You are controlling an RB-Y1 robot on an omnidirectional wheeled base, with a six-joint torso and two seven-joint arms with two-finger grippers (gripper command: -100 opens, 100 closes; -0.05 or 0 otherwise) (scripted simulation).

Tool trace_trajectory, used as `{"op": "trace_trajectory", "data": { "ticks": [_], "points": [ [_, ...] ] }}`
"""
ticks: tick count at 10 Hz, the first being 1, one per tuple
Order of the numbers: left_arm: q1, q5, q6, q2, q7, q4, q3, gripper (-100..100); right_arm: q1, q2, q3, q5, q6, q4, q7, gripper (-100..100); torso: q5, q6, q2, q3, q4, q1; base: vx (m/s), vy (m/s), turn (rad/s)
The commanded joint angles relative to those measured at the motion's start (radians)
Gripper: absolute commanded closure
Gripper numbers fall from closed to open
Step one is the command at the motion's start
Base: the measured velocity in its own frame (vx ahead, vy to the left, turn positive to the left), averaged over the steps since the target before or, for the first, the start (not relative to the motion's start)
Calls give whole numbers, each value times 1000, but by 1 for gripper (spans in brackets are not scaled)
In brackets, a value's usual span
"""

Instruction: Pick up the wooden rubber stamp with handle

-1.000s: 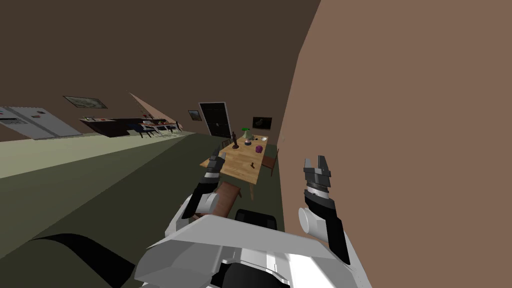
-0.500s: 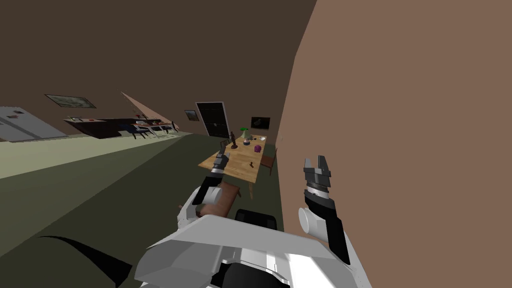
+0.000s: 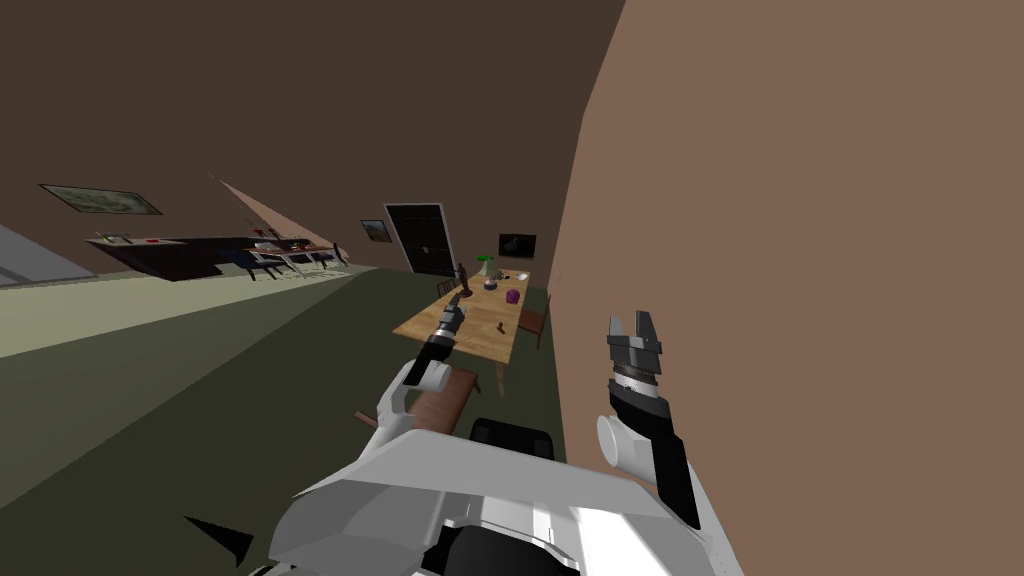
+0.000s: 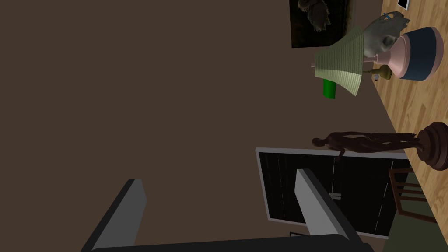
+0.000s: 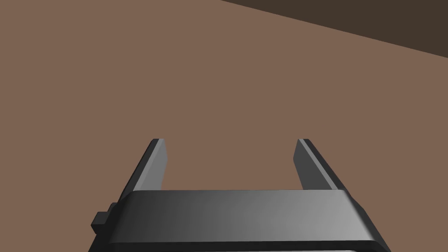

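The stamp is a small dark object lying on the near half of the wooden table, close to its right edge. My left gripper reaches out over the table's near left part, well short and left of the stamp. In the left wrist view the left gripper is open and holds nothing; it faces a dark wall and a black door. My right gripper is raised beside the brown wall. In its wrist view the right gripper is open, facing that wall.
On the table's far half stand a dark figurine, a green-shaded lamp with a pink and blue base, and a purple object. Chairs flank the table. A brown seat is right before me.
My left arm has stretched forward over the table's near end. The whole head view has slid left, so I have turned or moved. The right arm is unchanged.
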Motion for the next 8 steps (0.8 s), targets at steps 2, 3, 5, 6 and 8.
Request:
{"op": "trace_trajectory", "data": {
  "ticks": [2,3,5,6,8],
  "points": [
    [-75,-1,65,16,29,69,5,-100,0,0,0,0,0,0,0,0,0,0,0,0,0,0,-27,3,-45],
    [-81,-1,65,16,29,79,5,-100,0,0,0,0,0,0,0,0,0,0,-1,0,0,0,-18,3,-29],
    [-126,-3,102,22,47,128,8,-100,0,0,0,0,0,0,0,0,0,0,-1,0,0,0,-19,2,-41],
    [-160,-5,141,28,66,158,11,-100,0,0,0,0,0,0,0,0,0,0,-1,0,0,0,-19,2,-39],
    [-210,-7,180,32,86,214,14,-100,0,0,0,0,0,0,0,0,0,0,-1,-1,0,0,-15,2,-43]
  ]
}}
